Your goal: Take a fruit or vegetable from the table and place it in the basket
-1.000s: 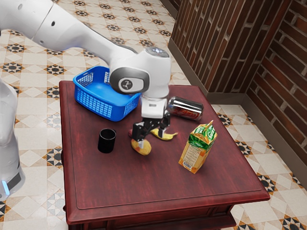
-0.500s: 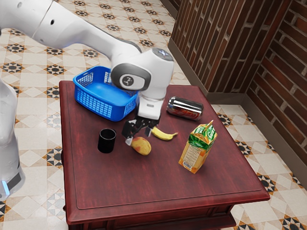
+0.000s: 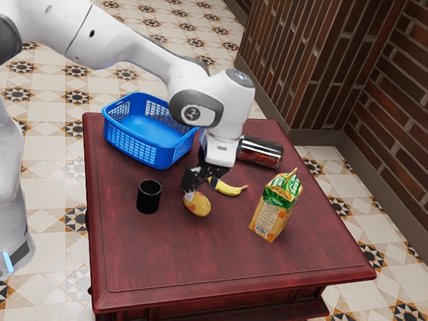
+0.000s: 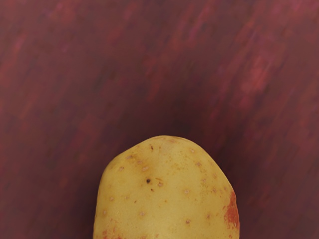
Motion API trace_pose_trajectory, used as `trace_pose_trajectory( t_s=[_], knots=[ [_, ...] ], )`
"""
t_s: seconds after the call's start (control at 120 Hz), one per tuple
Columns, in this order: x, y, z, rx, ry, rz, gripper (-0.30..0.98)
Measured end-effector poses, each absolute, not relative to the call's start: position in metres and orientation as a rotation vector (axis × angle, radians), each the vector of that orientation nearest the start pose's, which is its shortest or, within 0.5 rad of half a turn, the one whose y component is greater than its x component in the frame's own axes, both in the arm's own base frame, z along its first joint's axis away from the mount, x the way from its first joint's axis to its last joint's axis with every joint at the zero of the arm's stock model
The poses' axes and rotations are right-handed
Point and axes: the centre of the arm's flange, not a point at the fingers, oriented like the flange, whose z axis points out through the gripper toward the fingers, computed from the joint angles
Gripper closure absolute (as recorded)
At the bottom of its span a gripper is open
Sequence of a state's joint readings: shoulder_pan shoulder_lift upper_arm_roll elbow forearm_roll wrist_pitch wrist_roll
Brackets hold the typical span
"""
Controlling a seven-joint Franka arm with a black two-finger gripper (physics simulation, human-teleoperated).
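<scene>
The gripper is low over the table, open, its fingers apart. One fingertip is at the far end of a yellow potato with reddish patches, overlapping it in the exterior view; whether they touch I cannot tell. In the wrist view the potato appears large, with red tabletop around it. A banana lies just beyond the gripper, partly hidden behind it. The blue basket stands at the table's back, on the exterior view's left, its right-hand rim close to the hand.
A black cup stands to the exterior view's left of the potato. On the other side is an upright juice carton. Behind the hand a silvery can lies on its side. The wooden table extends toward the front.
My hand first shifted toward the exterior view's left and tilted, then moved back toward its right, still tilted. The potato, basket, cup and carton have stayed in place.
</scene>
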State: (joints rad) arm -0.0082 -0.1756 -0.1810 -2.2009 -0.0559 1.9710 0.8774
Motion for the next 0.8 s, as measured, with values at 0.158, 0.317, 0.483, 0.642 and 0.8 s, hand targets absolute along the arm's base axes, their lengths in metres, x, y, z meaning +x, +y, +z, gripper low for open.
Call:
trace_pose_trajectory(
  t_s=[0.158,0.317,0.483,0.642,0.8],
  knots=[
    [0.478,-0.101,0.444,-2.767,1.577,0.08,0.0],
    [0.477,-0.101,0.432,-2.778,1.569,0.085,0.0],
    [0.479,-0.103,0.425,-2.781,1.563,0.074,0.0],
    [0.48,-0.105,0.421,-2.781,1.558,0.061,0.0],
    [0.481,-0.105,0.421,-2.784,1.548,0.048,0.01]
  ],
)
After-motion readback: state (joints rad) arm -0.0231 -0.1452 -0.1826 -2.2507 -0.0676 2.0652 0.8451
